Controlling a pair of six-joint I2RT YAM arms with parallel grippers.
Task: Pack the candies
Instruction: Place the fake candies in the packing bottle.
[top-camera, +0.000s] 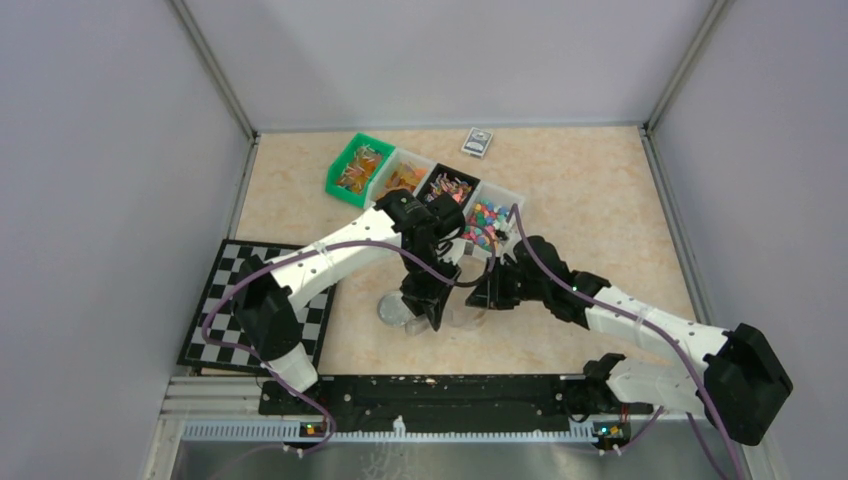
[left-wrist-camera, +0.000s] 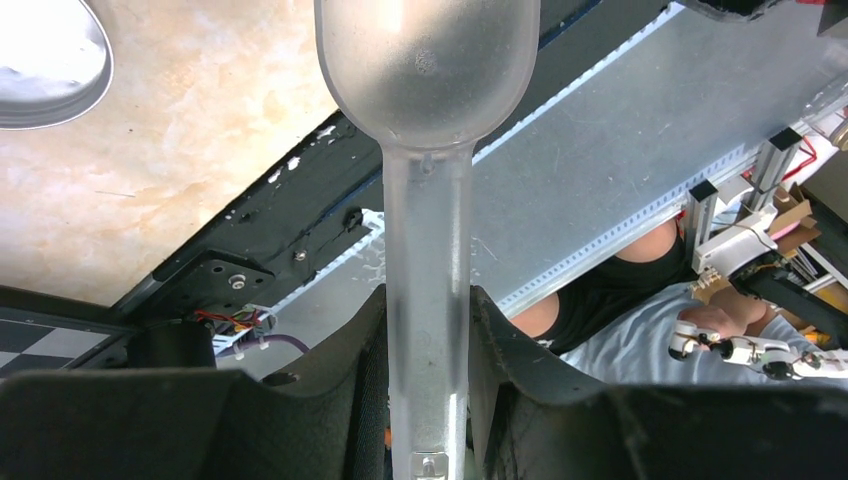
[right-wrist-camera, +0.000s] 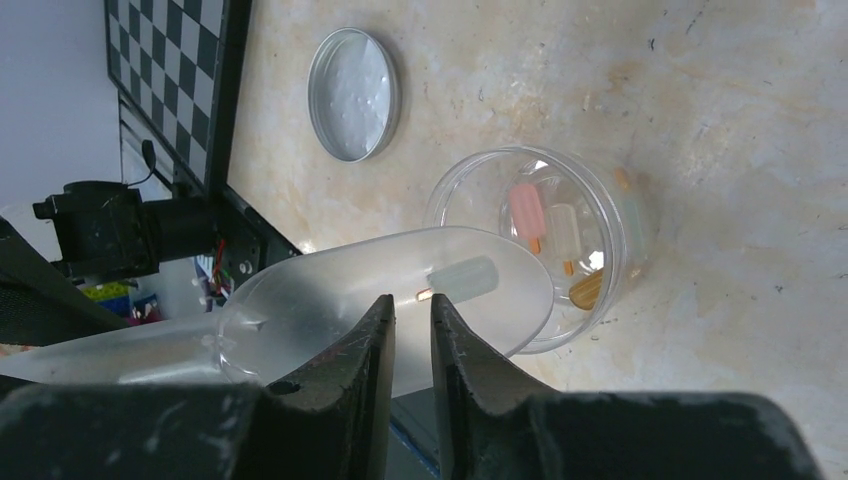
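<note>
My left gripper (left-wrist-camera: 428, 300) (top-camera: 425, 300) is shut on the handle of a frosted clear spoon (left-wrist-camera: 427, 60). In the right wrist view the spoon's bowl (right-wrist-camera: 330, 310) holds one pale candy (right-wrist-camera: 462, 278) at the rim of the small clear cup (right-wrist-camera: 640, 215). Several candies (right-wrist-camera: 528, 212), pink, pale and orange, lie inside the cup. My right gripper (right-wrist-camera: 411, 305) (top-camera: 487, 290) hovers just right of the cup (top-camera: 467, 316); its jaws stand a narrow gap apart with nothing between them. More candies (top-camera: 488, 218) fill the bins behind.
The round silver lid (right-wrist-camera: 353, 92) (top-camera: 392, 308) lies flat left of the cup. A row of bins, green (top-camera: 357, 168) to clear (top-camera: 505, 195), stands behind. A checkerboard mat (top-camera: 225, 290) lies at left, a small box (top-camera: 477, 142) at the back.
</note>
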